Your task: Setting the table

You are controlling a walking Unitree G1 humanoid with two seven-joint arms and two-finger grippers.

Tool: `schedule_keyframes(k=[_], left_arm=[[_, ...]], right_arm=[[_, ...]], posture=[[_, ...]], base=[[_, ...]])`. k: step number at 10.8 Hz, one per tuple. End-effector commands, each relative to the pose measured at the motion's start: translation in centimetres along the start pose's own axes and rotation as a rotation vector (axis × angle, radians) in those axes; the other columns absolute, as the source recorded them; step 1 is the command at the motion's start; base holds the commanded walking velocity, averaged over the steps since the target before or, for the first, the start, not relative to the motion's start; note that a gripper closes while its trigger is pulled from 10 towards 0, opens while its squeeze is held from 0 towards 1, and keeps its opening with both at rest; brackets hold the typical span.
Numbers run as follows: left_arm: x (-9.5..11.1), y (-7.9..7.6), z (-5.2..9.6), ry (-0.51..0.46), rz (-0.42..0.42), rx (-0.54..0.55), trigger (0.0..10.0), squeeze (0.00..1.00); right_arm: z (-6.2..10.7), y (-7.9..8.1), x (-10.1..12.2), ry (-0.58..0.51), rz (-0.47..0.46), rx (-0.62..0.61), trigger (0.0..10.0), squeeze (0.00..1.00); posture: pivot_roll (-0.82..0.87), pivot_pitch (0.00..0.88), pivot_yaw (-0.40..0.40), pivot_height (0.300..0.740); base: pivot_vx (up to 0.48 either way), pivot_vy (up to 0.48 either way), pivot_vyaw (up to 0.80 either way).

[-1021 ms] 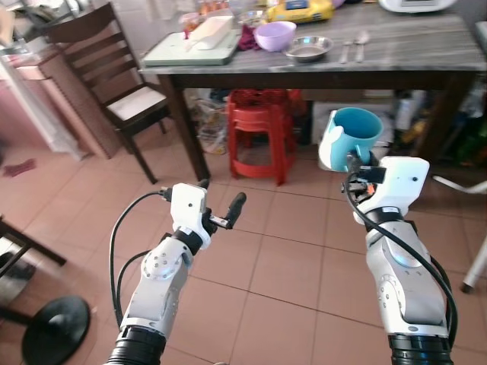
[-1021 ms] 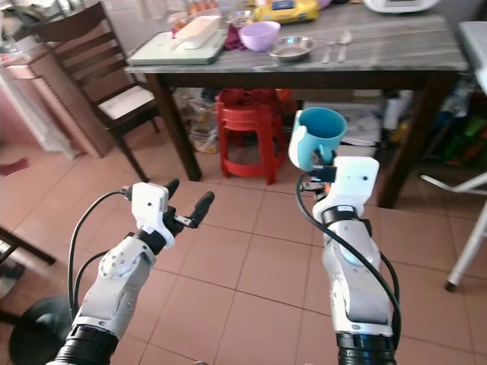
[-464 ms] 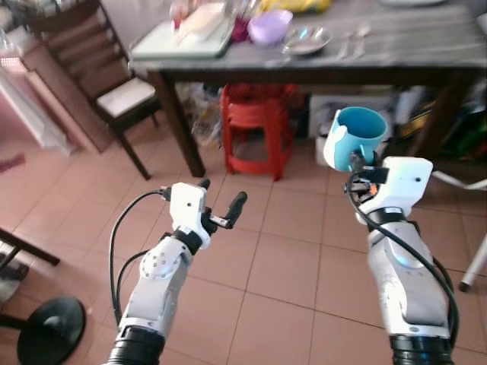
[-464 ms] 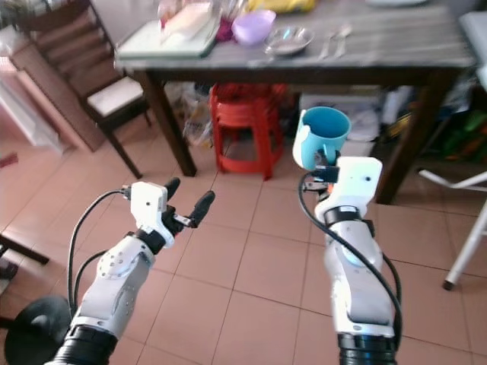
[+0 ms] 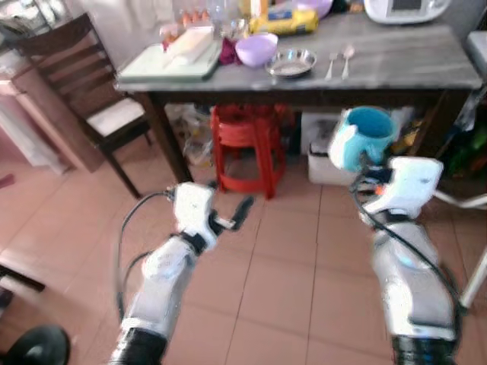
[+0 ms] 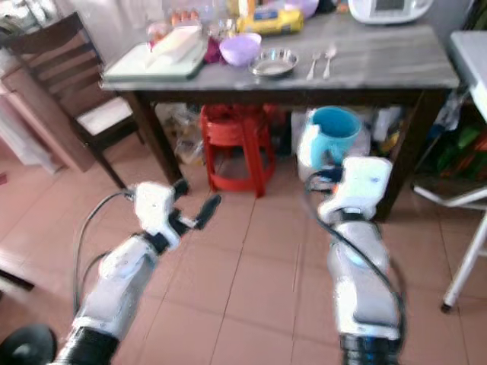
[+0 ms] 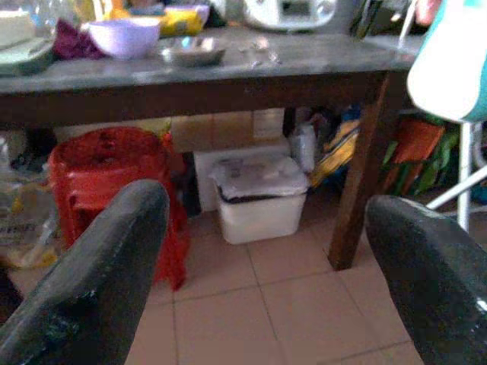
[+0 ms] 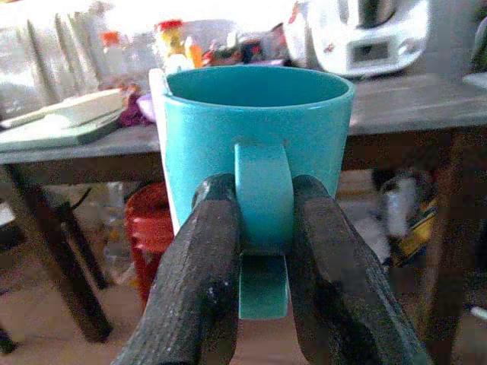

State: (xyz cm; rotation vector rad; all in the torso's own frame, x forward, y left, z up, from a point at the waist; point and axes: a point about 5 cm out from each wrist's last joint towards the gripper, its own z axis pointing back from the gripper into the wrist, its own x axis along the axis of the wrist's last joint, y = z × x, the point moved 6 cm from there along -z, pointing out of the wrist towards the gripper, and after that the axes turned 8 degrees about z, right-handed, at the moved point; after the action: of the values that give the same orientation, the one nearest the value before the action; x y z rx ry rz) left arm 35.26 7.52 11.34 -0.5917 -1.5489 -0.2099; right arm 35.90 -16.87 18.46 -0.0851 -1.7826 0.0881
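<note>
My right gripper (image 5: 365, 172) is shut on the handle of a teal mug (image 5: 364, 137), held upright in the air in front of the dark table (image 5: 411, 62). In the right wrist view both black fingers (image 8: 202, 281) clamp the mug (image 8: 259, 129) by its handle. My left gripper (image 5: 228, 211) is open and holds nothing, hovering over the tiled floor; its two fingers (image 7: 91, 289) stand wide apart. On the table lie a purple bowl (image 5: 256, 49), a steel dish (image 5: 291, 62), two spoons (image 5: 339, 61) and a pale tray (image 5: 169, 62).
A red stool stack (image 5: 249, 144) and a white bin (image 7: 259, 198) stand under the table. A dark wooden chair (image 5: 87, 91) is at the left. A white appliance (image 5: 402, 9) sits at the table's far right. A white metal leg (image 5: 475, 266) is at the right edge.
The whole view has shifted and the table now appears lower in frame, so the camera has tilted up. Both arms keep their poses, the mug still held.
</note>
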Motion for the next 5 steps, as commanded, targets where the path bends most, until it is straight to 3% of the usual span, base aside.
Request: schedule_keyframes(k=[1, 2, 5], left_arm=[[0.16, -0.04, -0.06, -0.003, -0.001, 0.000, 10.0, 0.00], [0.12, -0.06, -0.03, -0.001, -0.001, 0.000, 10.0, 0.00], [0.08, -0.15, -0.07, 0.001, -0.001, -0.003, 10.0, 0.00]], right_arm=[[-0.16, -0.30, 0.93, -0.031, 0.000, -0.008, 10.0, 0.00], [-0.21, -0.35, 0.90, -0.029, 0.000, -0.009, 10.0, 0.00], [-0.30, -0.51, 0.94, -0.029, 0.002, -0.015, 10.0, 0.00]], posture=[[-0.13, 0.093, 0.152, 0.740], [-0.13, 0.092, 0.153, 0.740], [-0.12, 0.092, 0.154, 0.740]], base=[[0.337, 0.000, 0.00], [0.341, 0.000, 0.00], [0.339, 0.000, -0.71]])
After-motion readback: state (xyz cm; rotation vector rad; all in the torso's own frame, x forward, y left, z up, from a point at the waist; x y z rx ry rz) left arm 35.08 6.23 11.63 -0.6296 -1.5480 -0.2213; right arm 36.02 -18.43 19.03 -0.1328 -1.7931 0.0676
